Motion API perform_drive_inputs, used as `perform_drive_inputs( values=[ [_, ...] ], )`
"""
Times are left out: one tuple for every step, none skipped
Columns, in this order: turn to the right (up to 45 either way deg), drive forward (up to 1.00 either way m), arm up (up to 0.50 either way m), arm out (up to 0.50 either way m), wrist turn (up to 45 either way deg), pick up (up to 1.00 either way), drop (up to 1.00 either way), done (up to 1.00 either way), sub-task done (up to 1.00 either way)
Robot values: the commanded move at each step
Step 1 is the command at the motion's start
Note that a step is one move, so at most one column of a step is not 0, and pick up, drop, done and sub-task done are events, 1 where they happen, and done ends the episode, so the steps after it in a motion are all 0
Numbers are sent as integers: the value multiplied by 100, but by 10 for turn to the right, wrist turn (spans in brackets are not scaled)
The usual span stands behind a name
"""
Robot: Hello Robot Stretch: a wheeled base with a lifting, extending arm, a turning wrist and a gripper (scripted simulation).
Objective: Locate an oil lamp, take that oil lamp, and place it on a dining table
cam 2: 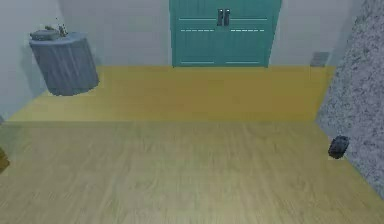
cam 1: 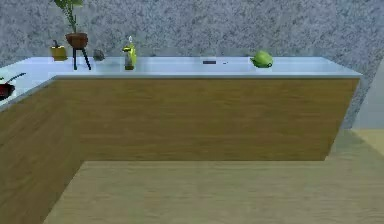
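Facing the forward view is an L-shaped counter with a pale top and wood-panelled front (cam 1: 200, 110). Its long run spans the picture against a speckled grey wall (cam 1: 230, 25), and its short leg comes forward along the forward view's left. Bare wooden plank floor (cam 1: 200, 195) lies open before it, and the counter's right end stops short of the picture's edge.

The arm side view shows a wide stretch of plank floor, then a yellow floor band (cam 2: 180, 95) reaching a teal double door (cam 2: 224, 32). A speckled grey wall end (cam 2: 362, 100) closes the arm side view's right, with a small dark object (cam 2: 338, 147) against it.

A round table draped in a grey cloth, with small things on its top, stands at the left of the arm side view. On the counter, a dark pot on a stand (cam 1: 77, 42) holds a green plant. Near it stands a small upright yellow-and-dark item (cam 1: 129, 53); whether it is the oil lamp cannot be told. A green rounded object (cam 1: 262, 59) sits well apart, toward the counter's right end.

The state of the gripper's jaws cannot be told.
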Motion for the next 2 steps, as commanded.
perform_drive_inputs(
  values=[
    [450,0,0,0,0,0,0,0,0],
    [450,0,0,0,0,0,0,0,0]
  ],
)
